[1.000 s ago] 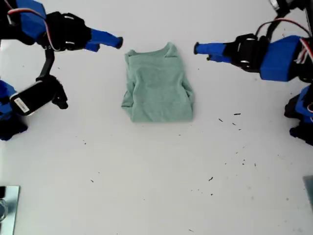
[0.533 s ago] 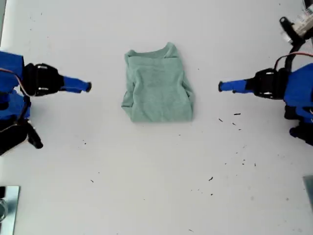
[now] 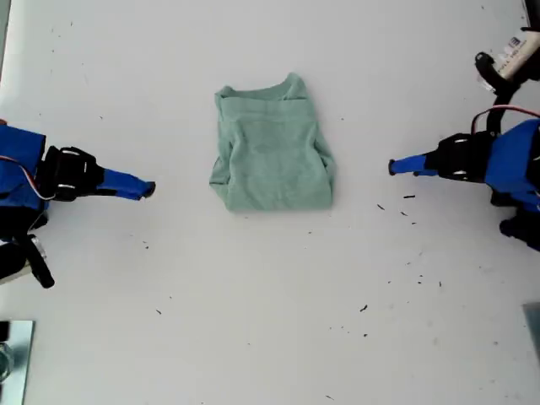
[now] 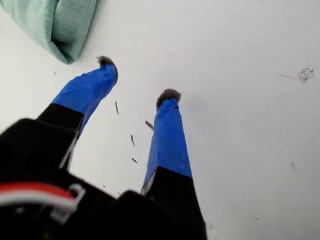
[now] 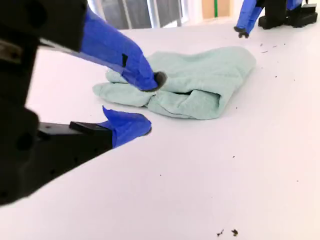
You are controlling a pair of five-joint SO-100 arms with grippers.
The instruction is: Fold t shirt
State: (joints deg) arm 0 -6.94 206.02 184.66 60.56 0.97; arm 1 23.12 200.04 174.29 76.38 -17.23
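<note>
The t shirt [image 3: 272, 148] lies folded into a small pale green block on the white table, neck toward the far edge of the exterior view. Both wrist views also catch the t shirt: one corner [image 4: 55, 25], and the whole bundle [image 5: 200, 80]. My first gripper [image 3: 394, 166] is at the exterior view's right, well clear of the cloth. Its blue fingers are spread and empty in its wrist view [image 4: 137, 77]. My second gripper [image 3: 148, 190] is at the exterior view's left, also clear of the shirt. It is open [image 5: 152, 103] and holds nothing.
Dark specks [image 3: 395, 205] dot the table by my first gripper. A metal object [image 3: 13, 359] sits at the exterior view's bottom left corner. A white labelled part with cables [image 3: 510, 52] is at its upper right.
Both arms have drawn back outward from beside the shirt's collar and toward the near side. The t shirt has not moved.
</note>
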